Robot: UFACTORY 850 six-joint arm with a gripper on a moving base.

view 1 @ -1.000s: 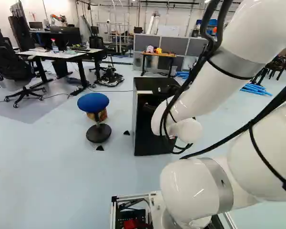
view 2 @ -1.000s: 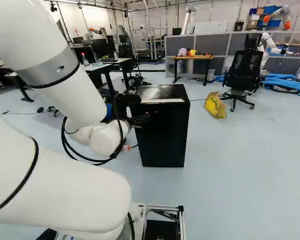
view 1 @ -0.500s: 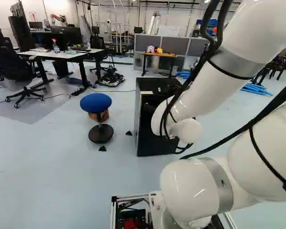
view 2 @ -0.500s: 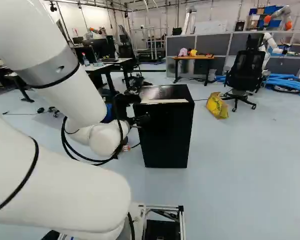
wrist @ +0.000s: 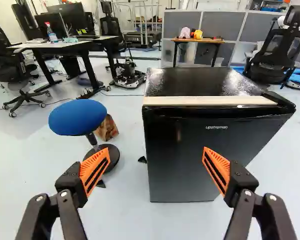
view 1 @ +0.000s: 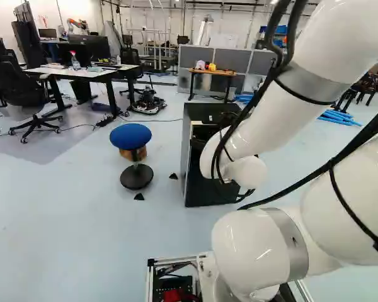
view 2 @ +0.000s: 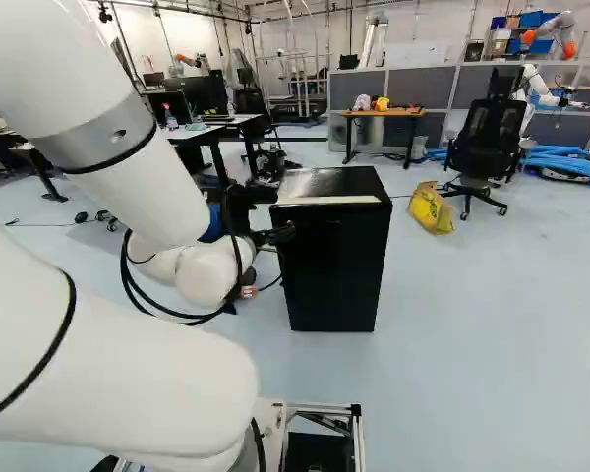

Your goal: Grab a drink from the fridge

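Observation:
In the right base view my black gripper [view 2: 275, 234] is in front of the left part of the black fridge [view 2: 336, 261], partly hidden by my arm. The wrist view shows the gripper [wrist: 155, 156] open, its orange-padded fingers wide apart with nothing between them. Ahead of them stands the fridge [wrist: 190, 155], its door closed and a pale strip along the top front edge. One finger overlaps the door in that view; the other is off to the stool's side. In the left base view my arm covers part of the fridge [view 1: 201, 179]. No drink is visible.
A blue-topped stool [wrist: 77, 117] stands beside the fridge, with a brown box [wrist: 107, 128] behind it. Farther back are white desks [view 1: 82, 71], a wooden table [view 1: 211, 72] and an office chair [view 2: 484, 143]. A yellow bag [view 2: 431, 208] lies beyond the fridge. Another robot [view 2: 546, 84] stands far back.
The base has moved: fridge and stool have shifted rightward in the base views, with more of the fridge's side showing in the left one. My arm holds the same pose above its joint.

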